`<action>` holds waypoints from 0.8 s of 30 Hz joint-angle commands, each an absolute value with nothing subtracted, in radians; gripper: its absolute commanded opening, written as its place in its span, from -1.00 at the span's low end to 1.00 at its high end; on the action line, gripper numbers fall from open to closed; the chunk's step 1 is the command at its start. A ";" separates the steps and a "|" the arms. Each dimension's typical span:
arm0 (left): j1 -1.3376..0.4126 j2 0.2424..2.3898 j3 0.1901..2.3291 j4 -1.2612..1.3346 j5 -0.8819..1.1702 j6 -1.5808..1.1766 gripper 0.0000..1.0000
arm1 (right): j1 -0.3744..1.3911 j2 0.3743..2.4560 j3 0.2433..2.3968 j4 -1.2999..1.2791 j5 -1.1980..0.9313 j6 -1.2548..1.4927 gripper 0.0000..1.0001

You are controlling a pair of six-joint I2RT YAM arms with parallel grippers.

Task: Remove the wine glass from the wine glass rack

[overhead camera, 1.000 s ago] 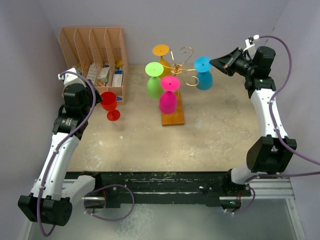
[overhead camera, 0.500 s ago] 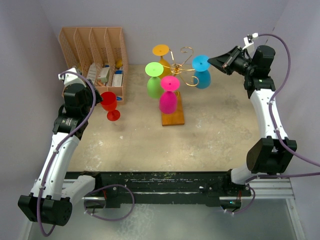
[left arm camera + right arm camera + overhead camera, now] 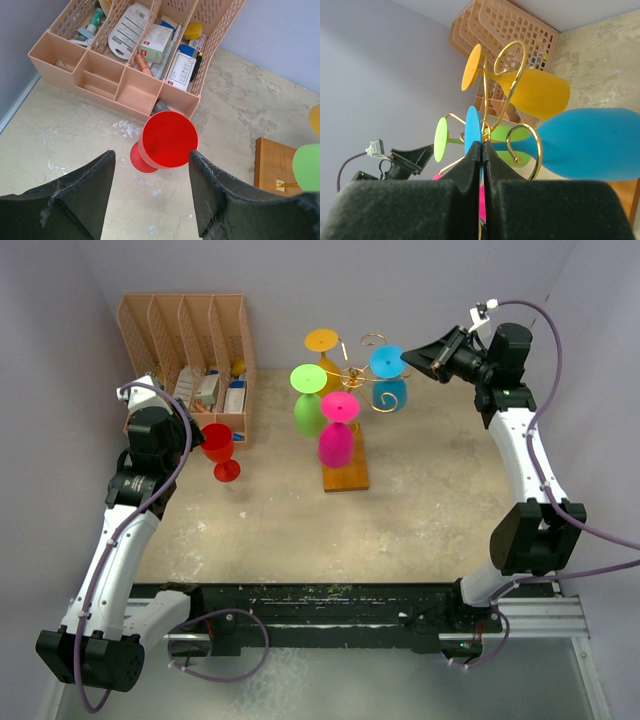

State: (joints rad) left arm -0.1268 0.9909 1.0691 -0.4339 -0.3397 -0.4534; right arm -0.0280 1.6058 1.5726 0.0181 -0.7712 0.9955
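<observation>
Partly done: red glass (image 3: 169, 139) on tabletop (image 3: 280, 530), my left claw (image 3: 150, 167) released; right claw (image 3: 482, 149) clenched at blue glass (image 3: 590, 145) on rack (image 3: 346, 472).

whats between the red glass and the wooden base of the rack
Nothing: only bare tabletop separates the red glass from the wooden base, clearest in the top view.

The thin gold wire wine glass rack (image 3: 362, 370) has an orange-brown wooden base (image 3: 346, 476). The colours come one to a glass: an orange-yellow plastic wine glass (image 3: 322, 341), a lime-green plastic wine glass (image 3: 308, 412), a hot-pink plastic wine glass (image 3: 336, 445), a sky-blue plastic wine glass (image 3: 388, 361) and a red plastic wine glass (image 3: 217, 440) — all plain. The peach plastic file organizer (image 3: 228, 325) shows a grid of holes — the bench (image 3: 420, 500) is mottled beige.
</observation>
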 commanded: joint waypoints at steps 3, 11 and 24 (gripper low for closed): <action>-0.133 0.984 1.077 -0.383 -0.319 -0.456 0.29 | -0.026 1.629 1.644 0.124 -0.745 1.044 -1.00; -0.133 0.971 1.074 -0.371 -0.279 -0.458 0.44 | -0.029 1.634 1.681 0.115 -0.682 1.019 -1.00; -0.132 0.971 1.076 -0.369 -0.256 -0.459 0.46 | -0.029 1.543 1.750 -0.094 -0.441 0.813 -1.00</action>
State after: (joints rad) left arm -0.1272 0.9897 1.0691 -0.4259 -0.2718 -0.4534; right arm -0.0280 1.6390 1.6958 -0.0551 -0.5514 0.9115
